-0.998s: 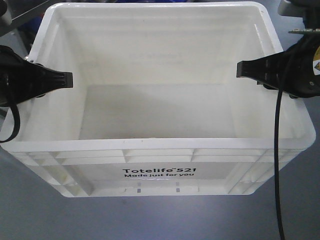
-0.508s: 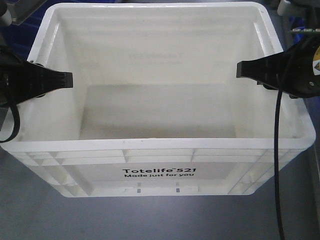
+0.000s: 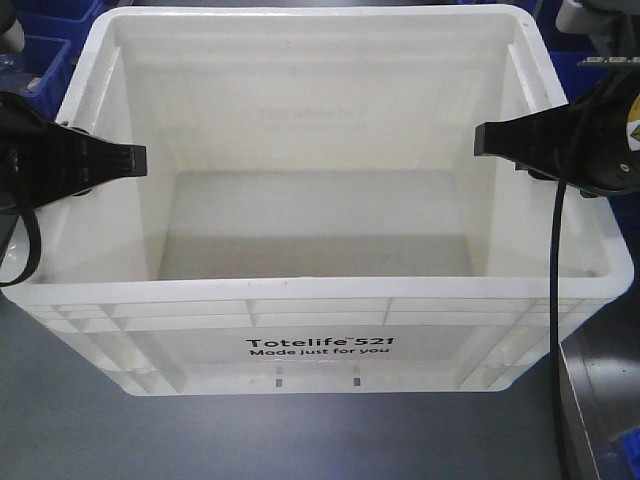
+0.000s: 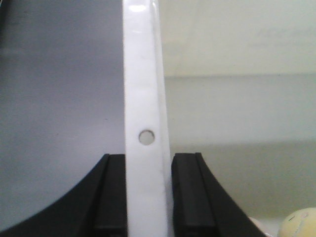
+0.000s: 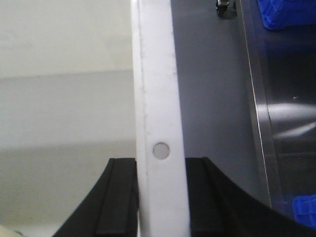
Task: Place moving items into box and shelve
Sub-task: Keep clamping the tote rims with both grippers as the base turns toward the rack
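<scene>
White ribbed plastic box [image 3: 320,290], upright, open-topped, "Totelife 521" printed on near wall — empty inside

Surroundings. A smooth grey floor [image 3: 70,440] lay under even, diffuse light. Blue plastic bins [image 3: 45,60] stood at far left. At right, a brushed-metal surface [image 5: 289,113] carried soft reflections; a blue crate [image 5: 286,12] and a small caster [image 5: 226,9] appeared near its far end.

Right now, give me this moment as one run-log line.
box: white, upright | left claw: shut on left rim | right claw: shut on right rim
</scene>
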Available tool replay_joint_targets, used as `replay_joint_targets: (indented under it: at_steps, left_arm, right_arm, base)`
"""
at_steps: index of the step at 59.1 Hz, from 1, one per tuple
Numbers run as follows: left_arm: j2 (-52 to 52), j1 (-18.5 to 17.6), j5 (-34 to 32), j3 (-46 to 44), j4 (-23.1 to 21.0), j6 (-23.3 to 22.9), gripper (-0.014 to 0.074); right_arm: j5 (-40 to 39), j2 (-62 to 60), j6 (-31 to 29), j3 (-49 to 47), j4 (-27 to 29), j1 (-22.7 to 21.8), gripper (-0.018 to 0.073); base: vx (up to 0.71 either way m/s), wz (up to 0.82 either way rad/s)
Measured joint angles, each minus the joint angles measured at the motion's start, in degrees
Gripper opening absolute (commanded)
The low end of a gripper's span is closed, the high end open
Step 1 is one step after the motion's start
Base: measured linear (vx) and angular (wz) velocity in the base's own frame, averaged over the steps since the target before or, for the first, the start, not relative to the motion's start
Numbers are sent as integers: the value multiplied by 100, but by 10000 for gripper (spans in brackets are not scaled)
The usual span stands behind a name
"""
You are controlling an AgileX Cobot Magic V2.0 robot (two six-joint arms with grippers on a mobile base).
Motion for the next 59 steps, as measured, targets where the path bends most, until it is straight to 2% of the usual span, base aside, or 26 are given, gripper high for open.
replay_joint_targets:
  at_steps: [59]
  left_arm:
    - [0, 0, 5, 0, -6, -1, 108]
  right_arm:
    - [6, 0, 0, 0, 0, 0, -11]
  base:
    - [28, -5]
